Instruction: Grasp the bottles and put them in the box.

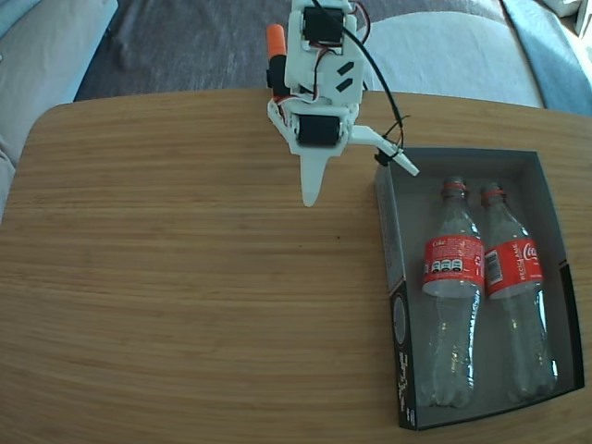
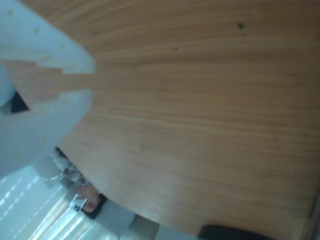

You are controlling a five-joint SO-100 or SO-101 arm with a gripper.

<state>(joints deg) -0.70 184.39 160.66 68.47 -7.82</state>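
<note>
From my seat the job looks finished. In the fixed view both bottles (image 1: pixel 453 277) (image 1: pixel 511 277) lie inside the box (image 1: pixel 392 242) at the right of the frame, side by side and touching or nearly so, necks toward the top of the picture, bases toward the bottom, red labels across their middles. I see no other bottle on the table, so I judge nothing is left to load; at most the arm needs parking.

The gripper (image 1: pixel 356 176) hangs at the upper middle of the fixed view, over bare wood just left of the box's upper left corner. It carries nothing. One long white finger points down the frame; the other sticks out to the right, its tip over the box's corner. So the jaws stand wide apart. In the wrist view two blurred white fingers (image 2: pixel 45 42) fill the upper left, with a strip of wood showing between them, which agrees.

The table (image 1: pixel 185 277) is light wood with a fine straight grain and a rounded edge, bare apart from the box. A small dark speck sits near the top of the wrist view. Beyond the table's far edge, along the top of the fixed view, I see pale blue-grey cushions and a darker grey fabric, likely a sofa. At the lower left of the wrist view there is bright light and some clutter too blurred to name.
</note>
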